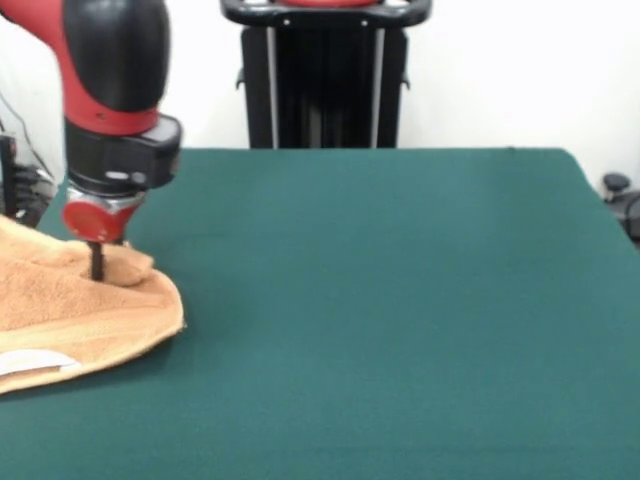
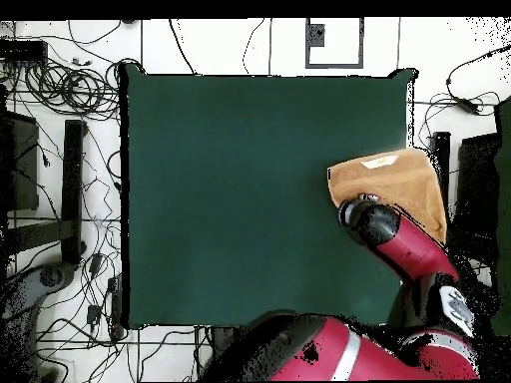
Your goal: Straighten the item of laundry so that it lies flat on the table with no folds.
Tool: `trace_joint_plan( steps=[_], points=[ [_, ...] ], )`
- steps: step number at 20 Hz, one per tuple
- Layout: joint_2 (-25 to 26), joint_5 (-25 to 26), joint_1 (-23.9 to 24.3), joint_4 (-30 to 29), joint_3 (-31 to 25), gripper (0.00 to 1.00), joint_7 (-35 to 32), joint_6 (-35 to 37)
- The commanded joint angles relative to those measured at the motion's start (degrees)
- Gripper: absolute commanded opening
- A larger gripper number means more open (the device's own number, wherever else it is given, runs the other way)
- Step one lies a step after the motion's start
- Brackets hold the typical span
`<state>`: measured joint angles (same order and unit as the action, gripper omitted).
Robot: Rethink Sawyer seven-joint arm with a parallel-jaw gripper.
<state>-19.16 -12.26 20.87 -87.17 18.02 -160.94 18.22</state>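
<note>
Nearest the front camera, at the left edge of the large dark green felt-topped table point(image 1: 400, 300), lies the small tan-orange terry-cloth towel point(image 1: 70, 315), its small white label point(image 1: 30, 363) on the near hem. Seen from overhead, it sits at the table's edge and partly hangs past it. It looks soft, light and limp, so it should drag easily over the felt; a hemmed corner or edge seems the best hold. It is bunched, with a raised fold beside the tool. Further back, the red and black gripper point(image 1: 97, 262) presses down into the cloth; I cannot tell whether it is clamped or released.
</note>
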Motion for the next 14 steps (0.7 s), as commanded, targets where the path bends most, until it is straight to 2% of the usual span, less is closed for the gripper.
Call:
trace_joint_plan(
  steps=[1,9,11,14],
  points=[
    [-0.30,0.67,5.30,-2.69,-4.75,1.00,-1.42,-1.79],
    [1.36,0.61,4.64,-1.26,-3.55,1.00,-3.43,-1.52],
    [1.96,0.31,3.52,-0.82,-1.88,1.00,-4.73,-1.59],
    [3.93,-0.94,-0.36,0.96,4.10,1.00,-8.57,-2.70]
  ],
)
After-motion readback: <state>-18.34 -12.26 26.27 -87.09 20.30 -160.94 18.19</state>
